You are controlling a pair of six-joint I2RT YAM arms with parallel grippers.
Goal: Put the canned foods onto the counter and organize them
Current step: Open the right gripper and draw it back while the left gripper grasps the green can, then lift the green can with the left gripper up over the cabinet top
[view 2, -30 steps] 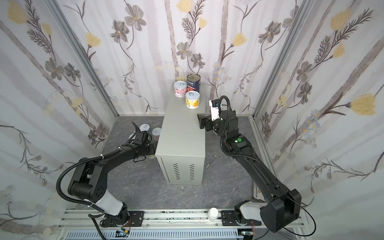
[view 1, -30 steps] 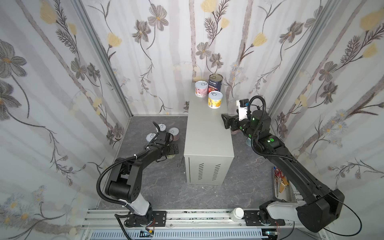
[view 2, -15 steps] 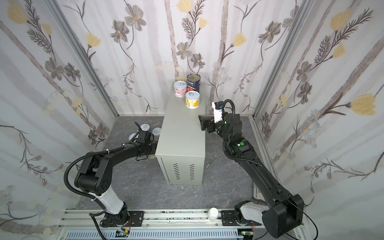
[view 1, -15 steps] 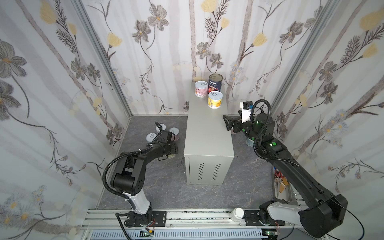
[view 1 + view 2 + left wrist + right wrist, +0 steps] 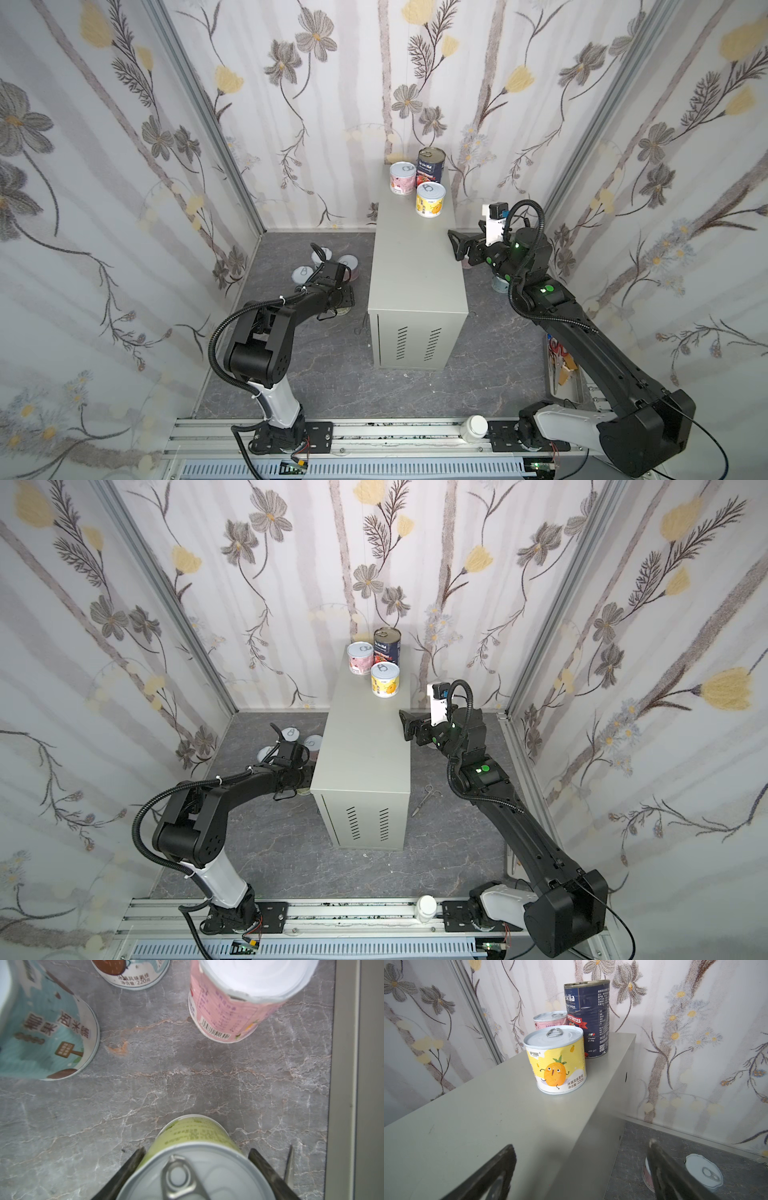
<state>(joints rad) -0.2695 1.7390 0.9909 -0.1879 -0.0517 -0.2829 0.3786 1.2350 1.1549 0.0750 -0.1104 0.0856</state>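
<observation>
Paired overviews, close wrist views, counter (image 5: 415, 266) shared

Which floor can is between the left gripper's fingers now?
The yellow-green can, flanked by the fingers of the left gripper; the pink can and blue cans stand apart from it.

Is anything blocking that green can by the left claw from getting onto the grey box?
Only the counter's side wall, rising beside the yellow-green can. On top, the pink can, tomato can and pineapple can stand at the far end; the near part is bare.

Matt grey metal counter (image 5: 415, 270); glossy paper-labelled metal cans (image 5: 556, 1064); marbled matt floor (image 5: 187, 1076).
</observation>
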